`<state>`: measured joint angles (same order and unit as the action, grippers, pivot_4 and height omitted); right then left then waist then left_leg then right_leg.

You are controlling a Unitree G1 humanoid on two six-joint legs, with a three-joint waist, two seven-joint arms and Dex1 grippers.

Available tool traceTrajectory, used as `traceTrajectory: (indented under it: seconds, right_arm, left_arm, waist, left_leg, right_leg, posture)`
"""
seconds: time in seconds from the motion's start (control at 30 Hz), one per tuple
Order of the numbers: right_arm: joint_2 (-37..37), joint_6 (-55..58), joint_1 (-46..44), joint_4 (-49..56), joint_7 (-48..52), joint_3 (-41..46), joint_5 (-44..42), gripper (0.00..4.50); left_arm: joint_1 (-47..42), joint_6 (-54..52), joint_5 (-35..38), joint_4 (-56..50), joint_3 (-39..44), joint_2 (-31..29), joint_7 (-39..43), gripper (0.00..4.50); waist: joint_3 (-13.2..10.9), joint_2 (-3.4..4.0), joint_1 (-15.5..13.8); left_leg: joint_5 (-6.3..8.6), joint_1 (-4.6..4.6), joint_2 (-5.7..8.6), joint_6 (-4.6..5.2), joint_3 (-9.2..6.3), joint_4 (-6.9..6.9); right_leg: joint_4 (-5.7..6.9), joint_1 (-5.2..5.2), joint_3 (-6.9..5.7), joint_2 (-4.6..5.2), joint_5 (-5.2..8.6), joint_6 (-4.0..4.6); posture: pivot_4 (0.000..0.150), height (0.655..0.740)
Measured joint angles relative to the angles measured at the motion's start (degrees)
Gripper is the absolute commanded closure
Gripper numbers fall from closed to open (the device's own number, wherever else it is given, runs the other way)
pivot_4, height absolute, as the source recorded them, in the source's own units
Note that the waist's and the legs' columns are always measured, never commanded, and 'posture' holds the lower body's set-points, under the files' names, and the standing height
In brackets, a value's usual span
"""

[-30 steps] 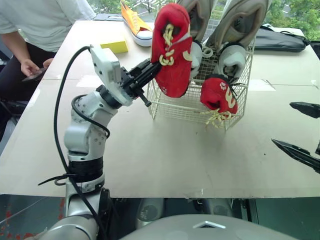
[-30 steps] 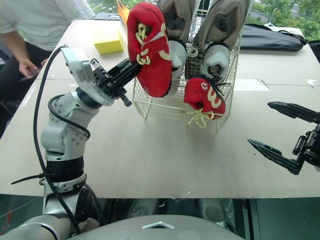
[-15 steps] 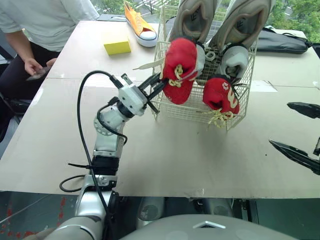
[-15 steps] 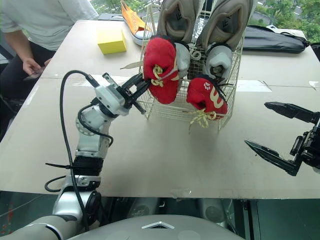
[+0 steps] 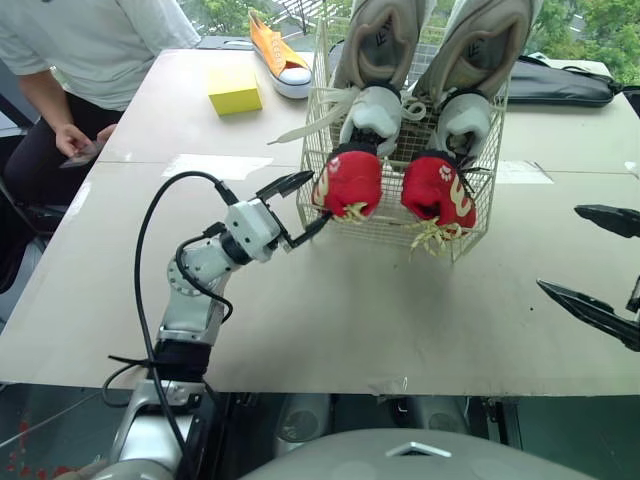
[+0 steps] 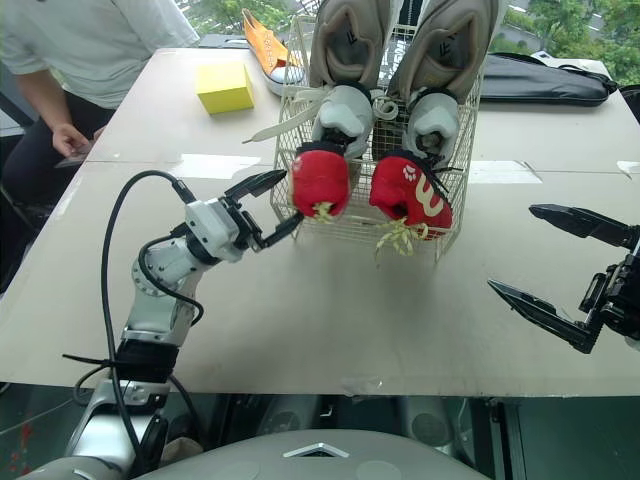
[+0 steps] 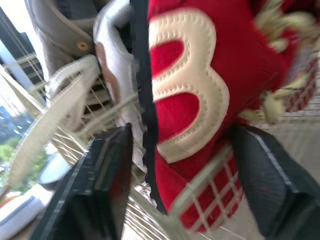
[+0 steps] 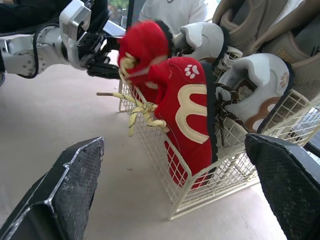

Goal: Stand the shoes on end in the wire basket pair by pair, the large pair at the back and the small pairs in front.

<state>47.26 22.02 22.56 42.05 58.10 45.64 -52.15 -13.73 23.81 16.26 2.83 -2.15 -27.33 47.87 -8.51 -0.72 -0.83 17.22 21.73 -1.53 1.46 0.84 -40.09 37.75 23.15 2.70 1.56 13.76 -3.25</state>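
Basket (image 5: 385,226) stands on the surface (image 5: 400,320). 2 grey shoes (image 5: 380,45) are on end at its back, toes down. 2 red shoes (image 5: 438,190) are in front of them, low in the basket w/ yellow laces poking through the wire. L gripper (image 5: 318,197) is at the basket's front-left corner, fingers (image 7: 95,190) spread apart either side of the L red shoe (image 5: 350,180); can't tell if they touch it. R gripper (image 6: 513,248) hangs wide open, holding nothing, well apart to the basket's right. Orange shoe (image 5: 275,55) and yellow block (image 5: 233,92) lie behind the basket, to the left. Person (image 5: 80,40) sits at the far-left edge.
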Motion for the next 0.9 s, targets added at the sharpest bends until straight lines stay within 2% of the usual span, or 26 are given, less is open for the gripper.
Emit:
traceTrajectory:
  seconds: [0.03,0.27,0.47,0.6,0.67,0.8,0.9]
  right_arm:
    - [-0.12,-0.01,-0.42,-0.22,0.01,-0.62,0.09,0.0]
    - [-0.65,-0.06,-3.9,-1.12,-1.88,-5.28,1.35,0.0]
    - [-1.51,0.3,-7.13,-2.86,-6.73,-8.16,3.7,0.0]
    - [-1.52,0.34,-4.2,-2.9,-6.82,-8.45,5.8,0.0]
    - [-1.67,-0.79,2.36,-5.58,-3.76,-7.65,10.05,0.0]
    - [-2.7,-3.52,7.59,-11.34,1.48,-3.81,12.24,0.0]
    - [-2.81,-5.87,9.21,-15.23,4.64,-1.92,13.79,0.0]
  left_arm:
    - [0.92,-2.69,1.48,-2.18,0.06,-0.84,0.34,0.04]
    - [6.57,-22.73,14.94,-15.01,2.59,-6.49,2.35,0.04]
    - [12.11,-35.04,22.95,-21.92,7.25,-10.38,1.15,0.04]
    - [17.01,-43.73,28.07,-23.91,11.95,-14.84,0.6,0.04]
    - [22.75,-49.97,30.99,-24.88,16.94,-19.71,1.36,0.04]
    - [28.34,-52.83,30.85,-25.95,22.53,-23.72,3.92,0.04]
    - [31.07,-53.39,29.68,-26.1,24.24,-24.11,5.62,0.04]
  waist:
    - [-0.01,-0.02,0.07]
    - [-0.09,-0.04,0.17]
    - [-0.17,-0.09,0.13]
    - [-0.19,-0.1,0.15]
    - [-0.25,-0.19,-0.04]
    - [-0.29,-0.17,0.1]
    - [-0.3,-0.19,0.16]
  left_leg:
    - [0.0,-0.01,-0.03,0.0,-0.01,0.0]
    - [0.01,0.05,-0.28,0.01,0.04,0.01]
    - [0.03,0.12,-0.3,0.04,0.07,0.04]
    - [0.04,0.13,-0.32,0.05,0.1,0.14]
    - [0.04,0.14,-0.32,0.05,0.14,0.31]
    - [0.04,0.08,-0.29,0.05,0.35,0.4]
    - [0.04,-0.01,-0.28,0.05,0.44,0.6]
  right_leg:
    - [0.0,0.01,0.02,0.0,0.0,0.0]
    - [-0.05,0.09,0.01,-0.1,0.05,-0.03]
    - [-0.06,0.19,0.04,-0.1,0.08,0.0]
    - [-0.09,0.26,0.06,-0.1,0.13,0.01]
    - [-0.15,0.32,0.08,-0.07,0.24,0.11]
    - [-0.21,0.35,0.24,-0.01,0.31,0.16]
    - [-0.29,0.37,0.34,-0.02,0.39,0.06]
  posture:
    - [0.15,0.74]
    - [0.15,0.74]
    - [0.15,0.74]
    - [0.15,0.74]
    - [0.15,0.74]
    - [0.15,0.74]
    - [0.15,0.74]
